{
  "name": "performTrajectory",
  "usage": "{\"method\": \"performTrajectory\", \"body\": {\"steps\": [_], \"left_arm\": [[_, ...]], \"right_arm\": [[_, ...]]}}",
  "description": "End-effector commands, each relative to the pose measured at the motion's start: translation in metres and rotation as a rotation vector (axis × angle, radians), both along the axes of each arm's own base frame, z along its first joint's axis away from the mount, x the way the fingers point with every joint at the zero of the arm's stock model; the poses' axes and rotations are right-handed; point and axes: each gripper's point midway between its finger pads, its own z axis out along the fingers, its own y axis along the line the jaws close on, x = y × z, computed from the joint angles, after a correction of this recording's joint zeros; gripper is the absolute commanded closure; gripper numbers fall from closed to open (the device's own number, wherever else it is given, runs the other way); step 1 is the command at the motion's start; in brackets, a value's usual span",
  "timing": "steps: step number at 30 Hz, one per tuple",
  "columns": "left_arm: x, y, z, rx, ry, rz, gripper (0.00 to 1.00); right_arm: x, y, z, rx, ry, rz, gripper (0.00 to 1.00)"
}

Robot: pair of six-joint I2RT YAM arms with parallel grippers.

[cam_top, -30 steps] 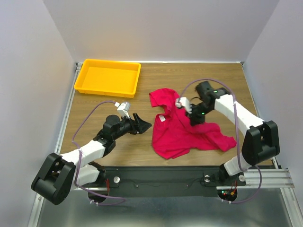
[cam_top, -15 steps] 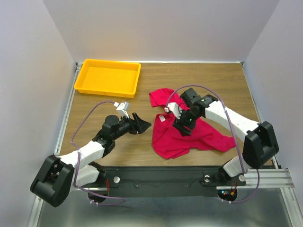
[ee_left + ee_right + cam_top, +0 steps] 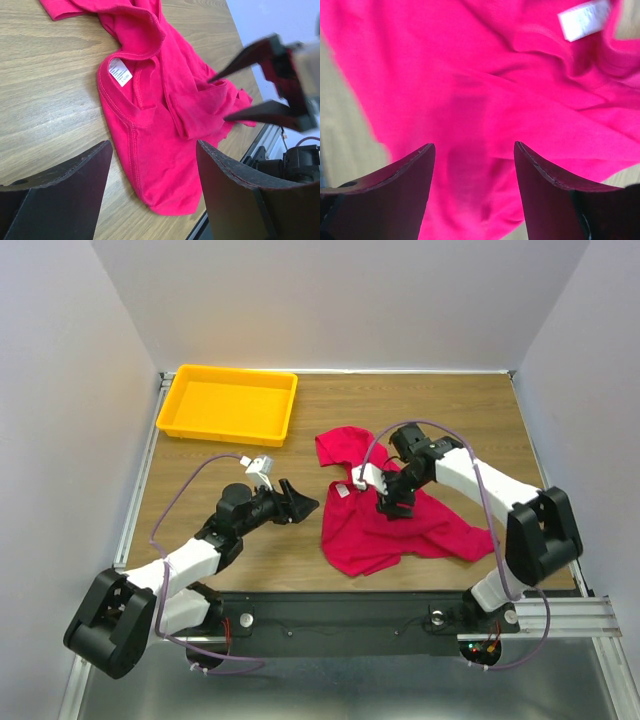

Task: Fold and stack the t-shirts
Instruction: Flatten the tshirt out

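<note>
A yellow tray sits at the far left corner of the wooden table, well apart from everything else. Nearer and to its right, the left gripper hangs over bare wood, pointing right toward the cloth. Its jaws are spread wide and nothing is between them. In the left wrist view its two dark fingers frame the near left edge of the shirt without touching it.

The t-shirt lies just right of the table's centre. It is one crumpled crimson-pink piece, partly spread, with a sleeve reaching toward the far side and another fold trailing to the near right. Its white neck label shows at the collar on the left side, face up.

The right gripper is over the middle of the shirt, just right of the label. It is released, jaws apart, grasping nothing. The right wrist view shows wrinkled pink cloth below the parted fingers; whether the tips touch the fabric cannot be told.
</note>
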Motion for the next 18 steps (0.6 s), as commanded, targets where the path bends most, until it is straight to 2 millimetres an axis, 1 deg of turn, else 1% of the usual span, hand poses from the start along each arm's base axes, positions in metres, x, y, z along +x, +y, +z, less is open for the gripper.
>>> {"method": "performTrajectory", "body": {"steps": [1, 4, 5, 6, 7, 8, 11, 13, 16, 18], "left_arm": [[0.001, 0.001, 0.017, -0.028, -0.065, 0.007, 0.21], [0.0, 0.001, 0.014, -0.025, -0.063, 0.008, 0.21], [-0.001, 0.001, 0.014, -0.025, -0.062, 0.007, 0.21], [0.0, 0.002, 0.013, -0.023, -0.062, 0.009, 0.21], [0.0, 0.002, 0.012, -0.02, -0.06, 0.009, 0.21], [-0.001, 0.001, 0.011, -0.02, -0.059, 0.004, 0.21], [-0.002, 0.002, 0.01, -0.023, -0.055, 0.004, 0.21], [-0.003, 0.003, 0.009, -0.023, -0.055, 0.009, 0.21], [-0.004, 0.003, 0.008, -0.022, -0.054, 0.007, 0.21], [-0.004, 0.004, 0.007, -0.02, -0.052, 0.008, 0.21]], "right_arm": [[0.052, 0.005, 0.006, 0.098, -0.08, 0.037, 0.3], [0.062, 0.006, 0.0, 0.093, -0.068, 0.039, 0.3], [0.063, 0.01, -0.002, 0.108, -0.055, 0.045, 0.3], [0.062, 0.012, -0.009, 0.114, -0.029, 0.048, 0.3], [0.062, 0.015, -0.01, 0.124, -0.016, 0.048, 0.3], [0.064, 0.02, -0.008, 0.148, -0.004, 0.048, 0.3], [0.067, 0.025, -0.016, 0.158, 0.041, 0.028, 0.31], [0.067, 0.027, -0.023, 0.155, 0.068, 0.022, 0.31], [0.071, 0.028, -0.027, 0.151, 0.077, 0.014, 0.32], [0.072, 0.027, -0.035, 0.134, 0.095, 0.005, 0.32]]}}
